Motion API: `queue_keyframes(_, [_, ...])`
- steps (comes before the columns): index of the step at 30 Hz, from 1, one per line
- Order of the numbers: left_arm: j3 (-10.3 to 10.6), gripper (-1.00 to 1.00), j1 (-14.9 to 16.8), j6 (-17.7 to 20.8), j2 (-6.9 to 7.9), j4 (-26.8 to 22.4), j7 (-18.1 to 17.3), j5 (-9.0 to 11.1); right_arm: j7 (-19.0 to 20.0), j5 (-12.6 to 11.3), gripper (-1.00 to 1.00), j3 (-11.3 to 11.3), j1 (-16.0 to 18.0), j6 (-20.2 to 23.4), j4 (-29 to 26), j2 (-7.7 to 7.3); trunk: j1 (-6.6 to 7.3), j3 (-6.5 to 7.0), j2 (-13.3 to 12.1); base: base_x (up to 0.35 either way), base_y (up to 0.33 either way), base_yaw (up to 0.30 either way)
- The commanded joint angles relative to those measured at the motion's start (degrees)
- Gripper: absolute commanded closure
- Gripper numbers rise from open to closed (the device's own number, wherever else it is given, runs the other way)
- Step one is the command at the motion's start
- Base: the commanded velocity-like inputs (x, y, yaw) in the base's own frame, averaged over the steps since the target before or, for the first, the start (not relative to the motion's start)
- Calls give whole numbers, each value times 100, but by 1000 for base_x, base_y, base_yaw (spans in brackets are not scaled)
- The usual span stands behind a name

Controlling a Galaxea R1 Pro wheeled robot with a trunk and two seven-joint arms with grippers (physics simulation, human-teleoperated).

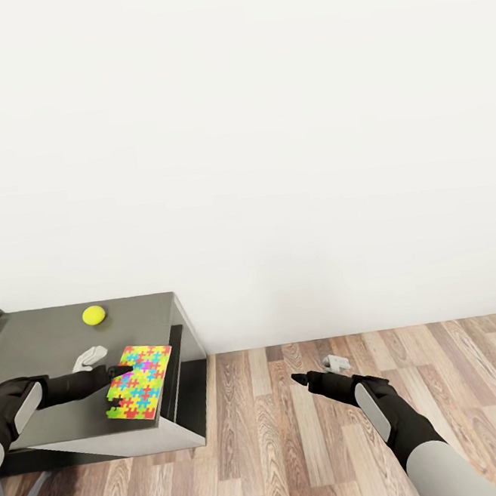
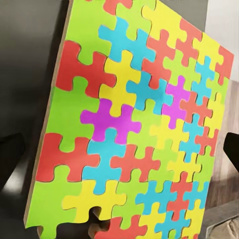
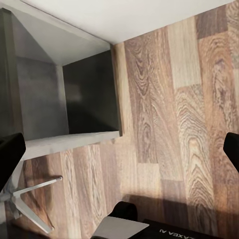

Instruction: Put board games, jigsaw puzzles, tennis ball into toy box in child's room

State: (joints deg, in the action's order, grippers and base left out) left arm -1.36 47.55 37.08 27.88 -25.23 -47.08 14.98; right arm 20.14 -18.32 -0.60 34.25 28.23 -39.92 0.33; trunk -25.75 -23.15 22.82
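At the tabletop's [image 1: 59,418] right edge lies the jigsaw puzzle [image 1: 138,371], your left end effector [image 1: 117,373] at its near-left side, fingers spread around it, not yet clenched. Your right end effector [image 1: 310,381] hangs released over the floor [image 1: 411,369], well apart.

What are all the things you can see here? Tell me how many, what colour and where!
Jigsaw puzzle: one, yellow, pink, blue, green and orange, flat near the table's right edge.
Tennis ball: one, yellow-green, near the back of the table.
Small white object: one, on the table between ball and puzzle; cannot tell what it is.
Table: one, dark grey, at the left against the wall.
Small grey object: one, on the floor by the wall.
Floor: wood planks.
Wall: white.
Left end effector: one, black, at the puzzle's left edge.
Right end effector: one, black, above the floor, holding nothing.
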Motion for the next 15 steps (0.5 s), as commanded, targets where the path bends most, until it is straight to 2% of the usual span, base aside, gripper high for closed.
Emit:
queue_keyframes(1, [-14,-100,2,38,-1,0,-15,10,-5,-31,-100,-1,2,34,-7,-3,-3,-9,10,0,0,0])
queue_keyframes(15, [-14,-100,1,45,-43,-2,-25,15,-2,-31,-100,2,2,34,-7,-7,-3,-9,10,0,0,0])
